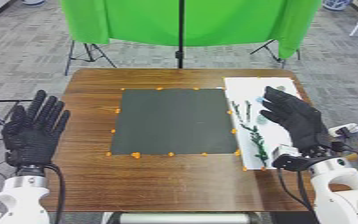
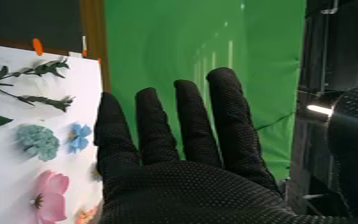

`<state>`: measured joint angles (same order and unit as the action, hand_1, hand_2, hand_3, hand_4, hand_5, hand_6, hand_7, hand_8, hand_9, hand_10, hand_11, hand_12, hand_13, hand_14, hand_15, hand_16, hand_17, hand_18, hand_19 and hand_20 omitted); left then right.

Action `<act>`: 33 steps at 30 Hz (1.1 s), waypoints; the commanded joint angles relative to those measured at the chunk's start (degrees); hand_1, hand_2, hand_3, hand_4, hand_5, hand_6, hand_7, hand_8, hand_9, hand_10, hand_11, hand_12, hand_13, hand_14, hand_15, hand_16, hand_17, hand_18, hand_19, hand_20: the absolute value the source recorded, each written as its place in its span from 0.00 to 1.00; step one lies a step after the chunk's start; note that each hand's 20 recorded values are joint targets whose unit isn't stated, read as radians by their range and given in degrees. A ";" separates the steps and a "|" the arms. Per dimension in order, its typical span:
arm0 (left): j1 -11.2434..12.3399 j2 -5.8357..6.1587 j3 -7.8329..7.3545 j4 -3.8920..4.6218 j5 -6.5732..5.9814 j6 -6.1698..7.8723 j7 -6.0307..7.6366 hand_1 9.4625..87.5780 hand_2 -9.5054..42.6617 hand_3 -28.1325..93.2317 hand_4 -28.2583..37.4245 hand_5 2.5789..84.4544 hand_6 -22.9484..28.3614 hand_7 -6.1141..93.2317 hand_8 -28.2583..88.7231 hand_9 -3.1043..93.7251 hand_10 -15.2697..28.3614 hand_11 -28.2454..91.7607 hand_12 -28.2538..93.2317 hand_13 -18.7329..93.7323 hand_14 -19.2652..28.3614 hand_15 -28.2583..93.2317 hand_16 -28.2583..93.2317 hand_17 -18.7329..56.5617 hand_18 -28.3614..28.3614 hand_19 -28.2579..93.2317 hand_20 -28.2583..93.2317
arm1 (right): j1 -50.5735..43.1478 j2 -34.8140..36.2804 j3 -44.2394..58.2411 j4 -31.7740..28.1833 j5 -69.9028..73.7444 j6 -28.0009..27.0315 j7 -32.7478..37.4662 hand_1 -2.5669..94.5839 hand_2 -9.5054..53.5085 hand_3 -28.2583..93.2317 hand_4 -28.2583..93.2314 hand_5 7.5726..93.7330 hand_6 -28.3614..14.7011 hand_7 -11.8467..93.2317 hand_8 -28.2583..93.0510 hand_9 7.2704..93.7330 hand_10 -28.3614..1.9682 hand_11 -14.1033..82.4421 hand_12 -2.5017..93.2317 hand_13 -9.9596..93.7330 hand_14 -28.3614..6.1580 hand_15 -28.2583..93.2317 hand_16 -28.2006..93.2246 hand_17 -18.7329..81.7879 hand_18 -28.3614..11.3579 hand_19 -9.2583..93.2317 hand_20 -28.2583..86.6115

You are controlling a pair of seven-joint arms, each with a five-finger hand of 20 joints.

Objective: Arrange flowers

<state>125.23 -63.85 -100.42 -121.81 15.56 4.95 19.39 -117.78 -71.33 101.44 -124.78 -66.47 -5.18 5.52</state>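
Observation:
In the head view the left hand [image 1: 35, 132] is held beside the table's left edge, its fingers straight and nothing in it. The right hand [image 1: 298, 120] is over the right part of the white sheet [image 1: 240, 87], fingers straight, covering some of what lies there. Green stems [image 1: 257, 142] lie on the sheet left of that hand. In the right wrist view the right hand [image 2: 193, 185] has straight, spread fingers. Leafy stems [image 2: 24, 95], a teal flower [image 2: 38, 141], a blue flower [image 2: 79, 137] and a pink flower [image 2: 51, 197] lie flat on the sheet [image 2: 2, 145].
A dark grey mat [image 1: 173, 121] lies mid-table, with orange tabs around its edges. The brown wooden table [image 1: 171, 185] extends in front of it. Behind the table hangs a green cloth [image 1: 140, 22] on stands.

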 commanded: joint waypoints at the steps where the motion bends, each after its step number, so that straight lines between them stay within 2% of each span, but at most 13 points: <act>1: 0.93 0.07 0.62 0.08 -0.69 -0.17 -0.01 0.19 0.45 0.85 0.00 0.43 0.57 0.11 0.17 0.32 0.61 0.32 0.27 0.32 0.58 0.34 0.17 0.15 0.67 0.43 0.30 | -0.32 0.51 0.42 -0.49 -0.75 -0.45 0.59 0.12 0.20 0.91 0.00 0.42 0.61 0.22 0.13 0.35 0.55 0.18 0.11 0.36 0.42 0.30 0.32 0.30 0.32 0.28 0.35; 6: 0.88 0.06 0.59 0.00 -0.92 0.23 0.20 0.19 0.45 0.84 0.00 0.43 0.57 0.11 0.17 0.33 0.61 0.33 0.27 0.33 0.59 0.34 0.17 0.15 0.67 0.43 0.30 | -0.26 1.15 0.40 -0.55 -1.02 -0.27 0.79 0.13 0.18 0.91 0.00 0.41 0.61 0.22 0.13 0.35 0.56 0.18 0.11 0.36 0.41 0.29 0.32 0.30 0.32 0.28 0.35; 10: 0.86 -0.19 0.39 0.00 -0.83 0.14 -0.26 0.19 0.45 0.84 0.00 0.43 0.58 0.12 0.17 0.33 0.62 0.33 0.27 0.33 0.59 0.34 0.17 0.15 0.67 0.43 0.30 | -0.44 1.63 0.43 -0.79 -2.87 -0.35 0.94 0.14 0.16 0.91 0.00 0.41 0.61 0.22 0.13 0.35 0.56 0.18 0.11 0.36 0.42 0.29 0.32 0.30 0.31 0.29 0.35; 13: 0.83 -0.33 0.59 0.03 -1.29 0.18 -0.54 0.19 0.45 0.85 0.00 0.43 0.58 0.12 0.17 0.33 0.62 0.33 0.27 0.33 0.59 0.34 0.17 0.15 0.67 0.44 0.30 | -0.53 2.22 0.01 -1.80 -6.84 2.45 3.14 0.14 0.15 0.91 0.00 0.41 0.61 0.22 0.13 0.35 0.56 0.18 0.11 0.36 0.42 0.29 0.32 0.30 0.31 0.29 0.35; 15: 1.05 -0.40 0.62 -0.08 -1.46 0.16 -0.75 0.19 0.45 0.85 0.00 0.43 0.58 0.12 0.17 0.33 0.62 0.33 0.27 0.33 0.59 0.34 0.18 0.15 0.67 0.44 0.30 | -0.36 3.15 -1.10 -2.48 -16.32 5.42 5.54 0.15 0.14 0.90 0.00 0.42 0.60 0.22 0.13 0.36 0.51 0.19 0.11 0.39 0.38 0.31 0.33 0.30 0.28 0.34 0.36; 18: 0.71 -0.42 0.72 0.06 -1.49 0.37 -0.63 0.19 0.45 0.84 0.00 0.44 0.58 0.12 0.17 0.33 0.62 0.33 0.27 0.33 0.59 0.34 0.18 0.15 0.67 0.44 0.30 | -0.36 4.73 -3.33 -3.54 -31.64 9.22 10.40 0.18 0.09 0.90 0.00 0.44 0.55 0.22 0.13 0.38 0.44 0.21 0.12 0.46 0.34 0.34 0.37 0.31 0.20 0.55 0.42; 21: 0.50 -0.29 0.63 0.13 -1.45 0.61 -0.50 0.19 0.45 0.84 0.00 0.44 0.58 0.12 0.17 0.33 0.62 0.33 0.27 0.33 0.60 0.34 0.18 0.15 0.67 0.44 0.30 | -0.51 5.64 -4.95 -4.25 -43.44 10.76 15.85 0.23 0.02 0.90 0.00 0.44 0.53 0.23 0.13 0.37 0.38 0.21 0.12 0.47 0.33 0.37 0.38 0.32 0.18 0.64 0.42; 25: 0.70 -0.43 0.62 -0.01 -1.63 0.55 -0.76 0.19 0.45 0.84 0.00 0.44 0.58 0.12 0.17 0.34 0.62 0.33 0.27 0.33 0.60 0.34 0.18 0.15 0.67 0.44 0.30 | -2.04 6.63 -6.42 -4.14 -65.16 9.33 19.83 0.27 0.00 0.90 0.00 0.47 0.51 0.24 0.13 0.42 0.34 0.25 0.14 0.50 0.35 0.50 0.35 0.35 0.17 0.75 0.41; 26: 0.70 -0.44 0.66 -0.01 -1.67 0.62 -0.78 0.19 0.45 0.84 0.00 0.44 0.58 0.12 0.17 0.34 0.62 0.33 0.27 0.33 0.60 0.34 0.18 0.15 0.67 0.44 0.30 | -2.29 6.87 -6.76 -4.01 -68.79 8.67 20.50 0.28 0.00 0.89 0.00 0.48 0.51 0.24 0.13 0.45 0.33 0.26 0.15 0.51 0.35 0.58 0.35 0.36 0.17 0.79 0.43; 29: 0.70 -0.50 0.65 -0.02 -1.83 0.71 -0.74 0.19 0.45 0.84 0.00 0.45 0.59 0.12 0.17 0.34 0.63 0.34 0.28 0.34 0.61 0.35 0.18 0.15 0.67 0.44 0.30 | -2.54 7.43 -7.78 -3.63 -78.02 5.61 22.61 0.29 0.00 0.87 0.00 0.53 0.51 0.25 0.13 0.51 0.32 0.38 0.20 0.51 0.30 0.80 0.38 0.40 0.14 0.90 0.48; 30: 0.72 -0.52 0.65 0.00 -1.80 0.64 -0.72 0.19 0.45 0.84 0.00 0.45 0.59 0.12 0.17 0.34 0.63 0.34 0.28 0.34 0.61 0.35 0.18 0.15 0.68 0.44 0.30 | -2.44 7.75 -8.20 -3.33 -80.87 4.09 23.29 0.29 0.00 0.87 0.00 0.54 0.51 0.26 0.13 0.52 0.32 0.41 0.21 0.51 0.30 0.82 0.39 0.40 0.14 0.91 0.48; 32: 0.77 -0.58 0.66 -0.05 -1.85 0.66 -0.78 0.19 0.45 0.84 0.00 0.45 0.59 0.12 0.17 0.34 0.63 0.34 0.28 0.35 0.62 0.35 0.18 0.15 0.68 0.44 0.30 | -0.59 8.60 -10.17 -1.83 -85.05 0.96 24.73 0.30 0.00 0.85 0.00 0.57 0.52 0.28 0.12 0.52 0.30 0.52 0.25 0.52 0.26 0.87 0.42 0.41 0.13 0.93 0.52; 33: 0.67 -0.55 0.74 0.02 -1.82 0.69 -0.81 0.19 0.45 0.84 0.00 0.45 0.59 0.12 0.17 0.34 0.63 0.34 0.28 0.35 0.62 0.35 0.18 0.15 0.68 0.44 0.30 | -0.33 9.02 -10.99 -0.81 -87.72 1.18 24.65 0.30 0.00 0.84 0.00 0.58 0.52 0.29 0.12 0.52 0.30 0.57 0.26 0.53 0.25 0.88 0.43 0.42 0.13 0.94 0.53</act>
<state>125.27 -63.88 -100.00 -121.80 14.08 5.03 19.20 -119.06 -64.37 94.17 -128.79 -116.10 0.56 27.33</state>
